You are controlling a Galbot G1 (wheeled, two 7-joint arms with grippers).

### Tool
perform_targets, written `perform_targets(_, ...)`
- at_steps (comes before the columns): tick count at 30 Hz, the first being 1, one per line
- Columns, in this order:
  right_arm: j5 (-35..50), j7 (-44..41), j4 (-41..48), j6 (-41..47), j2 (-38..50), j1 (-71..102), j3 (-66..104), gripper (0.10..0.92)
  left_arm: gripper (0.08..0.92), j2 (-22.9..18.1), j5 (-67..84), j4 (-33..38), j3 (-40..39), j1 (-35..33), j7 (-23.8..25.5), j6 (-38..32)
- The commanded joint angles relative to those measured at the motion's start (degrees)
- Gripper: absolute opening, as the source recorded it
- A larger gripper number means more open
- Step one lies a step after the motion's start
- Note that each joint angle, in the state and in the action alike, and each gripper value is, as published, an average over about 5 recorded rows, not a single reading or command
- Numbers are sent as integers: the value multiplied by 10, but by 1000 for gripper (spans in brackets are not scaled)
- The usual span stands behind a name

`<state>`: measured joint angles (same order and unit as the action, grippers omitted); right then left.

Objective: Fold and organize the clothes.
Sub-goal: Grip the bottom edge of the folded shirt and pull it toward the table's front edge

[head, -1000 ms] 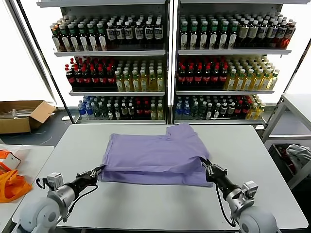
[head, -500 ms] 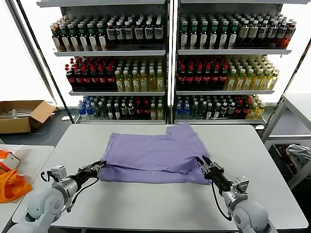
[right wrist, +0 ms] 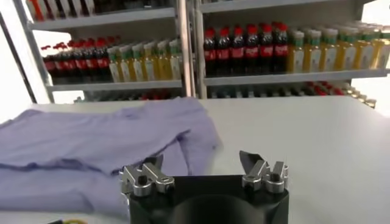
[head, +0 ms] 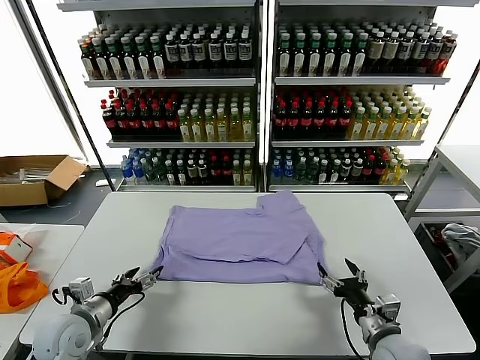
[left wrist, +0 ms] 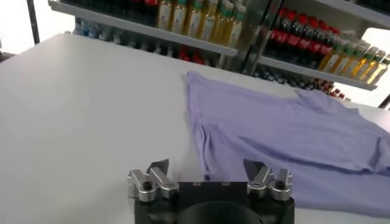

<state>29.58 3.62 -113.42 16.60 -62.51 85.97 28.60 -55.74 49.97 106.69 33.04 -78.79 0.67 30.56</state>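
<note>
Head view: lavender T-shirt (head: 244,238) lies folded mid-table (head: 397,232), plain side up. Left gripper (head: 142,278) just off its near left corner, jaws spread, holding nothing. Right gripper (head: 341,274) off the near right corner, jaws spread, empty too.
Left wrist view: left gripper (left wrist: 206,168) wide apart over bare tabletop, T-shirt (left wrist: 286,137) edge just ahead.
Right wrist view: right gripper (right wrist: 201,163) wide apart, T-shirt (right wrist: 91,146) ahead, drink shelves (right wrist: 268,76) behind.
</note>
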Motion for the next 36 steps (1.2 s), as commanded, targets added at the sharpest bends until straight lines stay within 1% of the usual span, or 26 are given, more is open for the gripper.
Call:
perform_targets(1, 6, 20, -16, 10, -11, 38, 3, 821, 810, -21, -11, -16, 1, -14, -5, -4)
perform_targets(3, 14, 24, -16, 16, -15, 26, -3, 807, 819, -19, -4, -18, 1, -7, -6, -4)
perform_targets(6, 18, 28, -11, 22, -19, 6, -16, 744, 822, -16, 5, -19, 0, -1, -6, -3)
perform_targets(12, 19, 35, 13, 25, -29, -26, -38, 571, 823, -18, 8, -26, -10, 9, -7, -2)
perform_targets(15, 23, 36, 16, 27, -29, -31, -43, 484, 811, -20, 8, -28, -14, 8, -6, -3)
perform_targets(17, 27, 37, 17, 27, -28, -33, -44, 424, 787, -21, 7, -31, -17, 10, -4, -4)
perform_targets(21, 29, 36, 20, 25, -29, -34, -45, 311, 692, -21, 5, -37, -19, 8, 5, -6)
perform_targets(27, 28, 35, 15, 20, -28, -32, -48, 147, 518, -21, 2, -30, -17, -2, 8, -11)
perform_targets(30, 29, 30, 5, 17, -20, -25, -44, 116, 432, -19, -2, -21, -16, -13, 14, -11)
perform_targets(36, 31, 29, -11, 6, 0, -4, -40, 116, 258, -17, -12, -9, -11, -33, 18, -11)
